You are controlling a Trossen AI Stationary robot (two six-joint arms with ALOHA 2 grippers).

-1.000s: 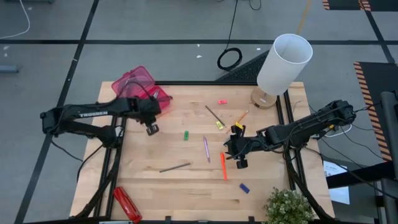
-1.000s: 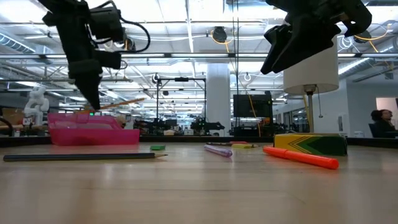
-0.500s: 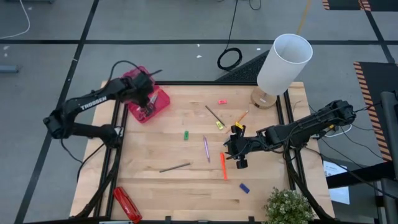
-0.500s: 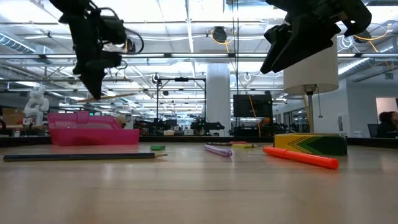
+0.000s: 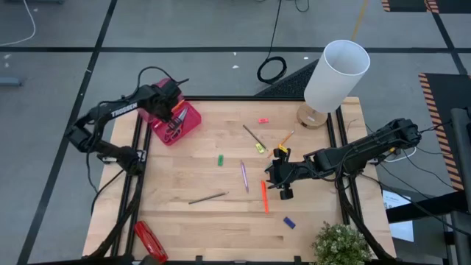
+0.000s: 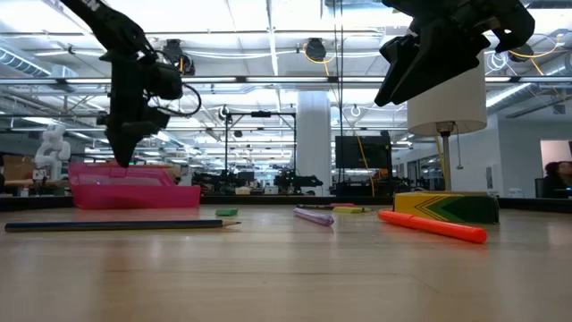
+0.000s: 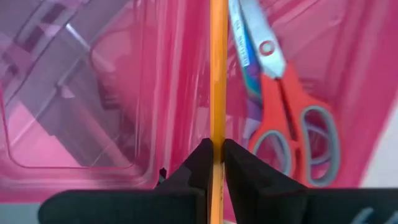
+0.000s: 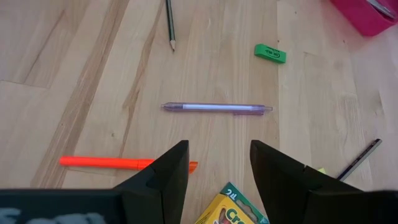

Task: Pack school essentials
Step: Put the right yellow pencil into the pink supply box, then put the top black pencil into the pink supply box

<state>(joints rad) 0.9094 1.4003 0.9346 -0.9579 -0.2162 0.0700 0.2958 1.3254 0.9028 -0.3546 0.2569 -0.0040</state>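
Pink case [image 5: 185, 118] holds scissors [image 7: 283, 99]; lamp [image 5: 335, 77] stands well apart.

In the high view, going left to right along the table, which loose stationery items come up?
Dark pencil → green eraser → purple pen → orange marker → blue eraser.

The case [image 5: 175, 121] sat at the table's [image 5: 221, 228] far left corner (scissors [image 7: 280, 99] lay inside it). The lamp [image 5: 333, 79] stood far right. Mid-table, the pen [image 5: 243, 176] lay left of the marker [image 5: 264, 196], the crayon box [image 5: 281, 157] just beyond.
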